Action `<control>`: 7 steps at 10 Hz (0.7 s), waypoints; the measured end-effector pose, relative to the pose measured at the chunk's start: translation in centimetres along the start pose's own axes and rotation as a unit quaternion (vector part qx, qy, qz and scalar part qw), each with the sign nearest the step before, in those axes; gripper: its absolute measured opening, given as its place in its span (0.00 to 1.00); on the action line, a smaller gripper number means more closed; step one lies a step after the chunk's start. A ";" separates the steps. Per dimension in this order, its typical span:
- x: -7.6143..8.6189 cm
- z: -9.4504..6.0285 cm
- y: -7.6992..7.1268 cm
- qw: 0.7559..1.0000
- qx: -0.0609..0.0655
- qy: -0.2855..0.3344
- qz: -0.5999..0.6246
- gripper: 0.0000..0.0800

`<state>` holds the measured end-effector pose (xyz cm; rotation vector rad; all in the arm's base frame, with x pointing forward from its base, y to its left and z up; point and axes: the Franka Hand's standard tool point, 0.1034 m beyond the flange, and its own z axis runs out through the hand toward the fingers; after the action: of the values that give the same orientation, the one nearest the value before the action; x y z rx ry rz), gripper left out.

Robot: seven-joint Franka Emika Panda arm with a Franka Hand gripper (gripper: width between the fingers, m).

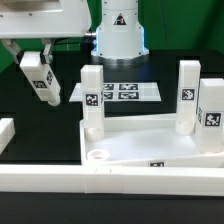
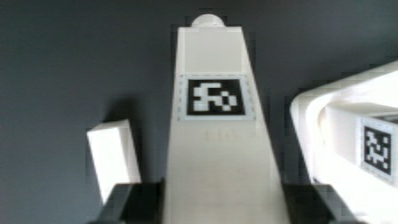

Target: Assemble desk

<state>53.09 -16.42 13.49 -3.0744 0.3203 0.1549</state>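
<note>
Your jaws grip the square white plastic post leg [image 2: 221, 120] near one end: stiff, light, smooth-sided, liable to swing; hold firm.

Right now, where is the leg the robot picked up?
The leg hangs tilted in the gripper at the exterior view's left, above the black table, left of the desk top.

Black work surface [image 1: 30, 190] underneath everything, the marker board [image 1: 122, 91] lying flat on it at the far side, long white border rail [image 1: 60, 180] at the near edge, well apart from the marker board, shorter rail piece [image 1: 5, 135] at the exterior view's left.
</note>
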 end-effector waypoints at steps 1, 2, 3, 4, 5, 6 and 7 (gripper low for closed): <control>1.2 -1.2 -1.1 0.999 -0.004 0.036 -0.005 0.36; 2.3 -2.4 -2.3 0.997 -0.007 0.069 -0.014 0.36; 3.0 -3.1 -3.0 0.995 -0.011 0.094 -0.018 0.36; 3.6 -3.3 -3.0 0.990 -0.022 0.135 -0.021 0.36; 3.4 -2.9 -2.6 0.988 -0.025 0.152 -0.019 0.36; 3.6 -2.9 -2.3 0.983 -0.033 0.181 -0.018 0.36; 3.4 -2.7 -2.7 0.985 -0.028 0.170 -0.014 0.36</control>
<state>57.25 -14.65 15.92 -3.1494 0.2872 -0.3719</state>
